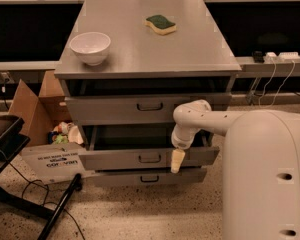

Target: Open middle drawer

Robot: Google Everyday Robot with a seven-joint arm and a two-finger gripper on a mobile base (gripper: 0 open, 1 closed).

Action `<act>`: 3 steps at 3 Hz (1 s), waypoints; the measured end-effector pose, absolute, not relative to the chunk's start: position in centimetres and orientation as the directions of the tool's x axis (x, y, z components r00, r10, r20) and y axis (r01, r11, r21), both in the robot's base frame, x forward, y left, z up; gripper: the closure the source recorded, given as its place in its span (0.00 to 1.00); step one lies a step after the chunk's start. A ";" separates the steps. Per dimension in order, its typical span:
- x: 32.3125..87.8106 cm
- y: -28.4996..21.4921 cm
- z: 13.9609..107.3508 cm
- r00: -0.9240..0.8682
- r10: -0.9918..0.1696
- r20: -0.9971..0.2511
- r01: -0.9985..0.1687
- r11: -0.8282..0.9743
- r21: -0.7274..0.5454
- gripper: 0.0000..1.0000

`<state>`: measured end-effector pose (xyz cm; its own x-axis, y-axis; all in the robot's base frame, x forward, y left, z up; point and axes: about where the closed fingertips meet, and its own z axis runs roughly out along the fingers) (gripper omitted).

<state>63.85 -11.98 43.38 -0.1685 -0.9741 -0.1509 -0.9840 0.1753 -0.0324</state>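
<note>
The middle drawer (120, 159) is a wide grey metal drawer with a low front and a small dark loop handle (149, 158). It stands pulled out from the cabinet, its dark inside showing. My gripper (176, 161) hangs from the white arm (210, 120) and points down in front of the drawer's front, just right of the handle. The top drawer (110, 109) with the taller front is shut above it. The bottom drawer (115, 179) sits slightly out below it.
A white bowl (90, 47) and a green-and-yellow sponge (161, 24) lie on the cabinet top (190, 49). An open cardboard box (37, 129) with rubbish stands at the left. A black stand (10, 179) and cables lie on the speckled floor. My white body (270, 179) fills the right.
</note>
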 end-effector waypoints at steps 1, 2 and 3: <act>62.1 -12.8 42.4 -0.185 -0.974 -0.129 -0.982 0.188 -0.004 0.00; 57.0 -16.0 41.4 -0.263 -0.963 -0.066 -0.964 0.259 0.054 0.19; 55.9 -16.7 41.4 -0.277 -0.959 -0.051 -0.959 0.273 0.070 0.42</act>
<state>55.93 -16.65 41.37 -0.2771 -0.9595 -0.0507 -0.9594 0.2734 0.0697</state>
